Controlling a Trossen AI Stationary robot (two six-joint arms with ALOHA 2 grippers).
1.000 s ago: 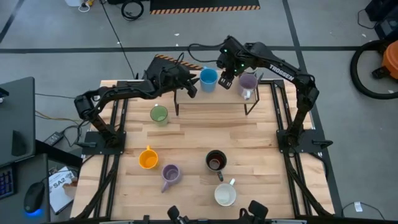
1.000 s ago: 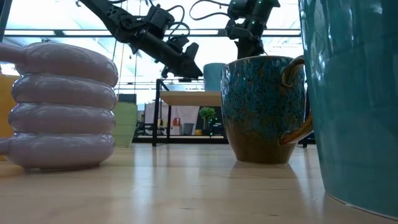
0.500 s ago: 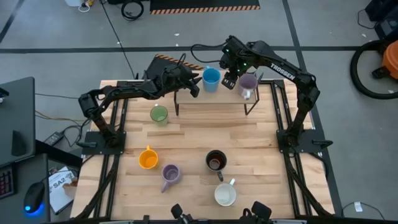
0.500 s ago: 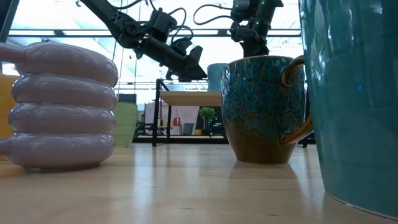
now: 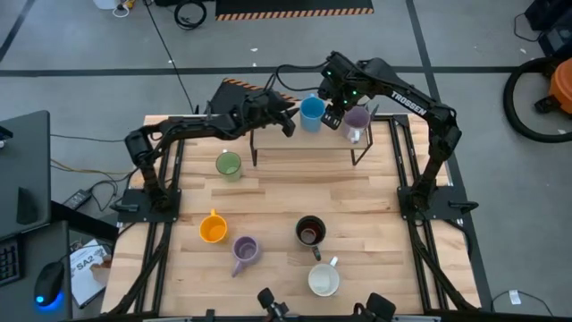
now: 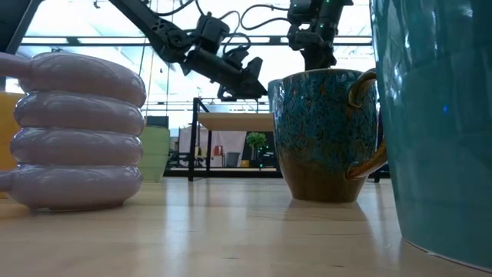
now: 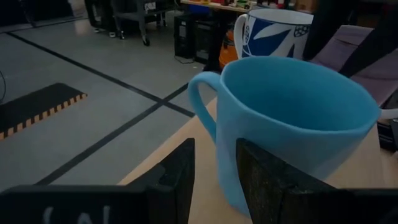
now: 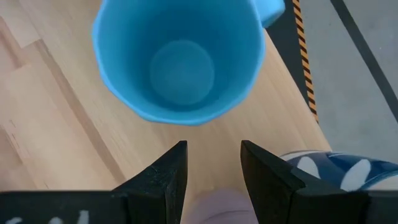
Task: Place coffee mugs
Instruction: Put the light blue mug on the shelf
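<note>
The blue mug (image 5: 312,114), set on the far shelf (image 5: 295,143) beside the lilac mug (image 5: 357,121), has been reached by the left hand (image 5: 288,125), fingers narrowly parted and empty, while the right hand (image 5: 332,119), also parted and empty, hovers above.

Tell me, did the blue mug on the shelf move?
Yes. The blue ceramic mug slid toward the lilac mug on the raised wooden shelf, with the left gripper beside it.

Eight coffee mugs (image 5: 312,114) upright, scattered
</note>
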